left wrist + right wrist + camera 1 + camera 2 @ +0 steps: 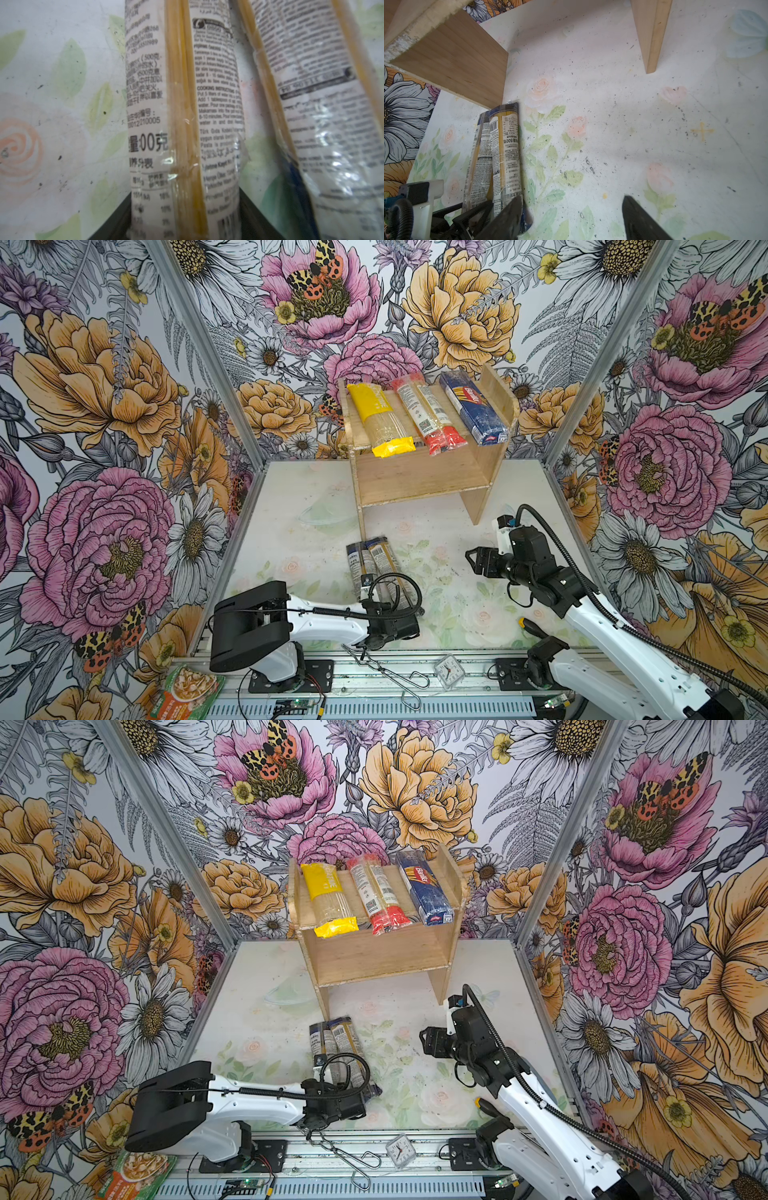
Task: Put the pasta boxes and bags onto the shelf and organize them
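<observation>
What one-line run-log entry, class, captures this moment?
shelf top tier: yellow-ended pack, red-ended pack, Barilla pack | table: two slim packs | left fingers: astride one slim pack, grip unclear | right fingers: open, empty

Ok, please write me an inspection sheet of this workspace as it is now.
Surface: pale floral tabletop, dark specks.
Job's things: yellow-ended clear pack, red-ended clear pack, dark blue Barilla pack on top tier of light wooden shelf; two slim clear blue-ended packs on tabletop.
Clutter: green-orange food pouch, wire tongs, small clear clock by front rail.
Grippers: left gripper straddles one slim pack, grip unclear; right gripper open, empty.
Cables: black corrugated cables on both wrists.
Surroundings: flowered wallpaper walls.
</observation>
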You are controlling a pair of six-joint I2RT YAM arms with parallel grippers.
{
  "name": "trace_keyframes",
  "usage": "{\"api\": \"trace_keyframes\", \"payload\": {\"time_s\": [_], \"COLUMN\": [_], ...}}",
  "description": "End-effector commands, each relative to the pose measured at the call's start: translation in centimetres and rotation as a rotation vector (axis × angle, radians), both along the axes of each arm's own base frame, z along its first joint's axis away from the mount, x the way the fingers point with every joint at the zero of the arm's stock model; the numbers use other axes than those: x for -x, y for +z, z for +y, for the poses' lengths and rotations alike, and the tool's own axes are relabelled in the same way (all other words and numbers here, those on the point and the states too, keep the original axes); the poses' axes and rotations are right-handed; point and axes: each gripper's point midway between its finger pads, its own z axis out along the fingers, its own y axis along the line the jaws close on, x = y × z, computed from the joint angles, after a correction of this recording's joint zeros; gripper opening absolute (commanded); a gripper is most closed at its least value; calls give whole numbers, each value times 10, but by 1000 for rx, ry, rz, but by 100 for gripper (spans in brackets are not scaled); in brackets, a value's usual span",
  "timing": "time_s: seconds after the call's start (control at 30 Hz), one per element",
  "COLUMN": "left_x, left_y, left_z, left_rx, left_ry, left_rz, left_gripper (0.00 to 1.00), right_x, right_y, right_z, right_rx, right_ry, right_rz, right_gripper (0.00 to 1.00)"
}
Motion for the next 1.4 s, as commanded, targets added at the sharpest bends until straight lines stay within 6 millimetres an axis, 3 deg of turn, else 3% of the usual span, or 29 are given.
{"api": "trace_keyframes", "payload": {"time_s": [0.0,0.17,0.43,0.7,1.0,1.37], "left_x": [22,20,14,11,12,5], "left_y": [-25,-22,-15,10,16,53], "left_z": [5,4,-7,-21,-29,-29], "left_rx": [-21,-29,-32,-49,-43,62], "left_ry": [-8,-30,-65,-181,-207,-220], "left_rz": [140,123,99,22,12,-79], "left_gripper": [61,60,48,44,41,35], "right_x": [-4,-5,-6,-7,-7,-7], "right_y": [11,13,12,12,12,10], "right_z": [7,7,8,8,8,9], "right_rx": [-31,-32,-33,-30,-30,-28], "right_ry": [11,12,10,6,2,-1], "right_rz": [-26,-30,-22,-19,-20,-14], "right_gripper": [77,77,76,76,76,76]}}
